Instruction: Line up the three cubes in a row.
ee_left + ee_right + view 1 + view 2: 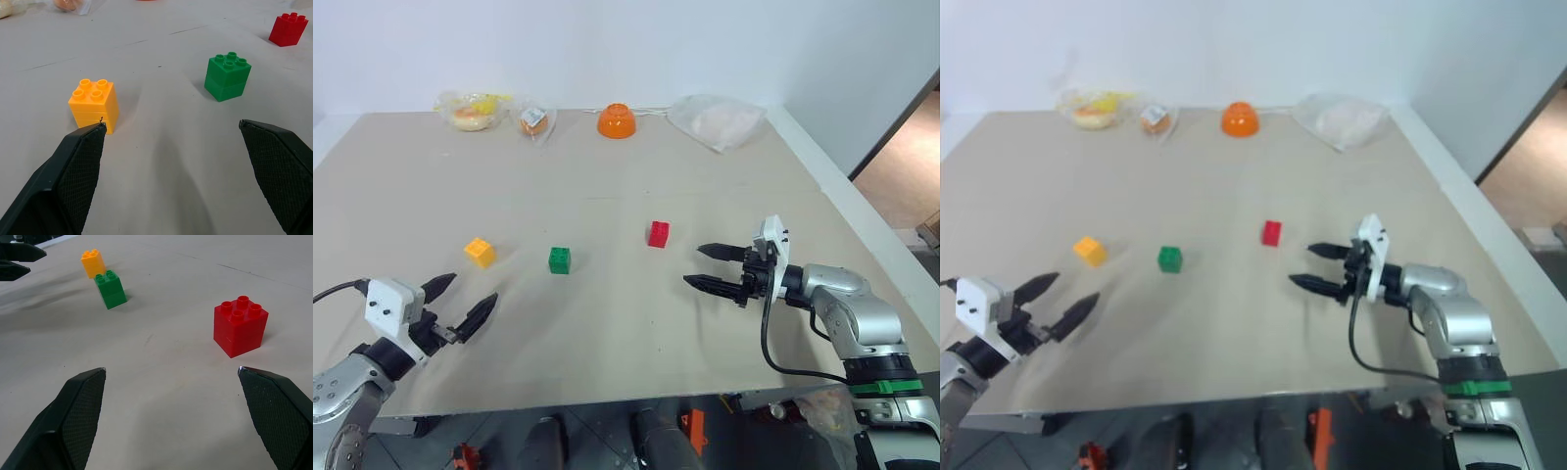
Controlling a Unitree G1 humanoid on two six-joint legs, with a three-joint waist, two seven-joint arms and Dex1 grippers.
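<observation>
An orange bowl sits upside down at the table's far edge, well beyond both grippers, beside clear bags: two with yellowish and orange contents and one with pale contents. The left gripper and right gripper hover over the table with fingers spread wide, holding and touching nothing. The yellow-orange cube lies just ahead of the left gripper, the green cube between the two grippers, the red cube near the right gripper's fingertips. Nothing stands between grippers and cubes.
</observation>
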